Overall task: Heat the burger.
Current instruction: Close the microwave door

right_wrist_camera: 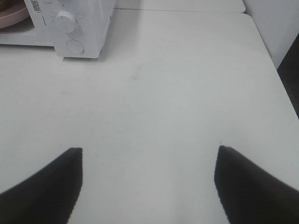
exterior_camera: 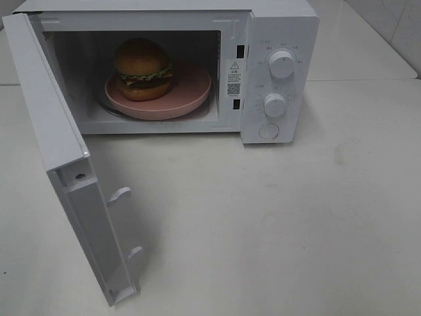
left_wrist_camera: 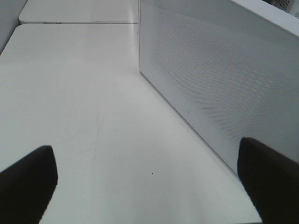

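Note:
The burger (exterior_camera: 143,68), with a golden-brown bun, green lettuce and dark patties, stands on a pink plate (exterior_camera: 191,89) inside the white microwave (exterior_camera: 279,26). The microwave door (exterior_camera: 62,151) is swung wide open toward the front left. Neither arm shows in the high view. In the left wrist view my left gripper (left_wrist_camera: 147,156) is open above bare table, with the door's dotted outer face (left_wrist_camera: 224,84) close beside one finger. My right gripper (right_wrist_camera: 149,151) is also open with nothing between its fingers, well back from the microwave's front.
Two white knobs (exterior_camera: 282,64) (exterior_camera: 274,105) and a round button (exterior_camera: 269,130) sit on the microwave's control panel. The white table (exterior_camera: 276,224) stretches in front of the microwave. In the right wrist view the table's edge (right_wrist_camera: 273,60) runs along one side.

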Controlling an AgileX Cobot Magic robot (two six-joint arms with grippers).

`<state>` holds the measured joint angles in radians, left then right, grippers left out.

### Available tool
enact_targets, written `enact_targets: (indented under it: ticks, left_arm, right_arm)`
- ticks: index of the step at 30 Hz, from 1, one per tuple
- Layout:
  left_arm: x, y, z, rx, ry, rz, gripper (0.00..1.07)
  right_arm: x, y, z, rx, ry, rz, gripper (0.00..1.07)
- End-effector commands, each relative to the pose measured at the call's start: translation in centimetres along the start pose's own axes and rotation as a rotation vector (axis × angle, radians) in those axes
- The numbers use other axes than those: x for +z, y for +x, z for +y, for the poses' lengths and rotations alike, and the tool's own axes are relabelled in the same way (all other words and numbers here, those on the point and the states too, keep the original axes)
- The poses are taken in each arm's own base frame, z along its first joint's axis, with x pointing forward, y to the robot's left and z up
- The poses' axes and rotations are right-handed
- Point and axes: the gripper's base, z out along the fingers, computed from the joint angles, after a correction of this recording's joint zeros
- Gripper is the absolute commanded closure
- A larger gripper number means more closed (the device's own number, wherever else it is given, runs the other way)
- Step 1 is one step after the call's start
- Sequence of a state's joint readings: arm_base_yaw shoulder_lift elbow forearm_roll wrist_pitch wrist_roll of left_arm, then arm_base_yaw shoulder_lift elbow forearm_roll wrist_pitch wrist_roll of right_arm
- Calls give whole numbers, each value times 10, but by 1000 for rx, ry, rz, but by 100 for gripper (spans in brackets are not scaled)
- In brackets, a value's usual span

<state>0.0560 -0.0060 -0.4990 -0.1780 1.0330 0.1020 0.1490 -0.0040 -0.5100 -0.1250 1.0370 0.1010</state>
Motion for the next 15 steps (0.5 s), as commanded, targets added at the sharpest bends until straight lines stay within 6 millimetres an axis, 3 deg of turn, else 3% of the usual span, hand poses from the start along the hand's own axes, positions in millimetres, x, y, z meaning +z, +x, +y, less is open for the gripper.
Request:
enact_targets:
  ticks: [1,15]
  left_arm:
    - [-1,1,0,-3,1,-12,7]
    - [-1,1,0,-3,1,-12,7]
  right_arm:
    - [-2,3,0,0,4,-27,32]
    - [-2,3,0,0,4,-27,32]
